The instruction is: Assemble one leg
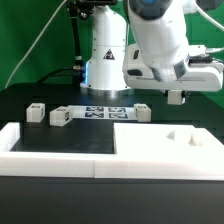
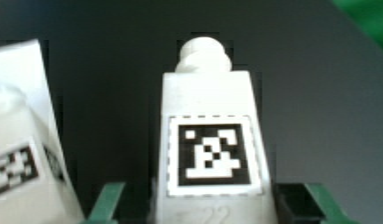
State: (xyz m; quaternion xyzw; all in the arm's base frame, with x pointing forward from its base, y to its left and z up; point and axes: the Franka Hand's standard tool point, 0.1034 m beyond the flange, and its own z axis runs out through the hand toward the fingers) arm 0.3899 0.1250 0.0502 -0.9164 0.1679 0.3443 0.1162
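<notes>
- We are seeing the white slab (image 1: 165, 150) lying flat at the front of the table, toward the exterior view's right.
- We are noting the marker board (image 1: 103, 112) lying farther back. Small white posts (image 1: 60, 117) are lying by its ends, and we cannot tell from this view which post the wrist camera is facing.
- We are finding the gripper (image 1: 178, 96) hanging behind the slab, to the exterior view's right of the marker board.
- In the wrist view, the leg (image 2: 213, 130) is sitting straight ahead of the gripper and centred in its gap. Its tagged face is turned to the camera, and its near end is reaching in between the jaws.
- We are reading its long axis as running directly away from the camera, with the rounded peg at the far end. We are judging that the jaws are closed across its narrow width, with no turn of the wrist needed.
- A second white tagged piece (image 2: 17, 140) is lying close beside the leg, outside one finger. We are judging it the likeliest thing to get bumped.
- The fingers (image 2: 110, 203) are standing partly closed, one on each side of the leg. A dark strip is showing between each finger and the leg, but they are most likely gripping it.
</notes>
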